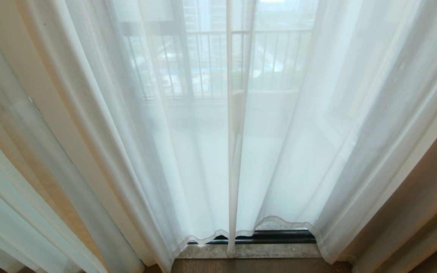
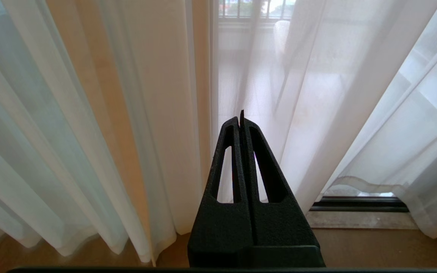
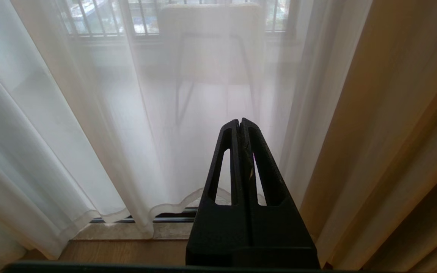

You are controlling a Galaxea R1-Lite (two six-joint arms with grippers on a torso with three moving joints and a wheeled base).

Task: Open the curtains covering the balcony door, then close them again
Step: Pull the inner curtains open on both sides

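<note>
Soft daylight floods through the sheer white floor-length curtains [image 1: 188,151], washing the view beyond to a pale haze; the black wedge-shaped right gripper [image 3: 240,121] stands in silhouette, and folds bow at the head view's edges.

Soft daylight fills the room. Tan drapes [image 1: 423,212] hang at both sides above a wooden floor [image 1: 256,266]. Outside, a barred railing [image 1: 203,64] and a pale chair [image 3: 211,41] show dimly.

Left gripper [image 2: 240,118] and right gripper [image 3: 239,122] pinched closed (nothing held).
</note>
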